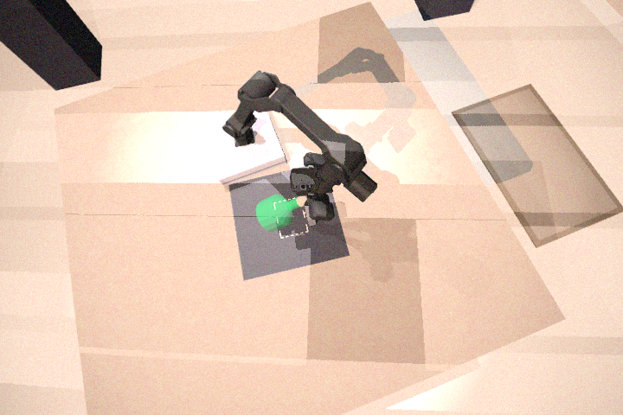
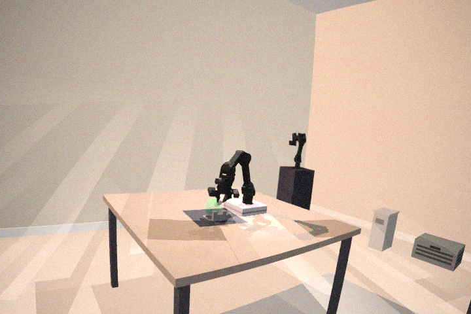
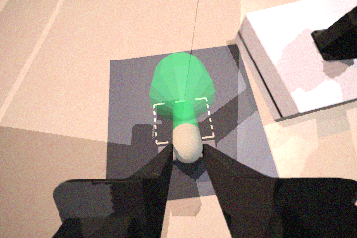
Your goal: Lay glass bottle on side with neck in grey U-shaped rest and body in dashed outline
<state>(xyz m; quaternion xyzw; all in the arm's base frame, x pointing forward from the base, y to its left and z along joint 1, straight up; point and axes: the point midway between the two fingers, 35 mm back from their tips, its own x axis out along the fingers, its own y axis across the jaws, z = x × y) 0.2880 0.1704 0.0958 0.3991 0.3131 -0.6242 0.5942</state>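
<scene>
Black two-fingered jaws clamping big-bellied green glass bottle (image 1: 271, 213) (image 2: 212, 205) (image 3: 181, 76) by pale rounded tip (image 1: 301, 201) (image 2: 219, 203) (image 3: 187, 143); neck end's seeming right hold tbh, body probably feeling heavy, slick, brittle
</scene>
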